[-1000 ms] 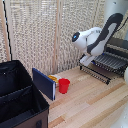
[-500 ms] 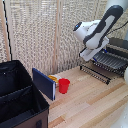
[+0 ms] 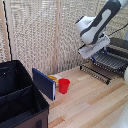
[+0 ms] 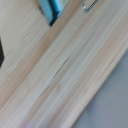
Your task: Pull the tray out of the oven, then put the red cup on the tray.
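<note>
Pale wood planks make up the table (image 3: pixel 95 102) you are working over, and in the wrist view that same blurred wood grain fills nearly the whole picture. In the exterior view the white and black arm (image 3: pixel 97 22) reaches in from the upper right, its wrist held above the table near the oven. The gripper (image 3: pixel 94 50) stands open, though its fingers are blurred in the exterior view and do not show in the wrist view. The oven (image 3: pixel 119 46) sits at the exterior view's right edge, only partly in the picture. The tray (image 3: pixel 107 61), dark grey with parallel ribs, lies out in front of the oven, and a flat dark panel edged by a long bar (image 3: pixel 96 74) lies below it at table level. The red cup (image 3: pixel 64 85) stands upright on the table, well apart from the tray, toward the exterior view's left. Just beside the cup is a yellow-orange item (image 3: pixel 52 78), and next to that a blue panel (image 3: pixel 44 84) stands on edge. A big black bin (image 3: pixel 20 102) fills the lower left corner. A pale slatted screen (image 3: pixel 40 35) forms the backdrop.
</note>
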You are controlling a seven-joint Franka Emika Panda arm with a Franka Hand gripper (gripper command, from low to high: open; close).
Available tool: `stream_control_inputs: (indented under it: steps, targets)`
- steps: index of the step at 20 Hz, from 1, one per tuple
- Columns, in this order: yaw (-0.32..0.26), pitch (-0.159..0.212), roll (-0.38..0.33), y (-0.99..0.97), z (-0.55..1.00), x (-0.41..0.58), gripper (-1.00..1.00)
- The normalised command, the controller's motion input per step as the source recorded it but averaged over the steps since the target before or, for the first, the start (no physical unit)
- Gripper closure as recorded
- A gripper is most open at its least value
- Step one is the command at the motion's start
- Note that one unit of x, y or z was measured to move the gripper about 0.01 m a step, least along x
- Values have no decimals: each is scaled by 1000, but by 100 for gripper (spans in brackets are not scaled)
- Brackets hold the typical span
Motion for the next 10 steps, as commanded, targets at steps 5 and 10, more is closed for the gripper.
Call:
stream_control_inputs:
  steps: [5, 10]
  targets:
    - [-149, -147, 235, 544, 251, -49, -100]
    - [-128, -147, 198, 619, 106, -53, -100]
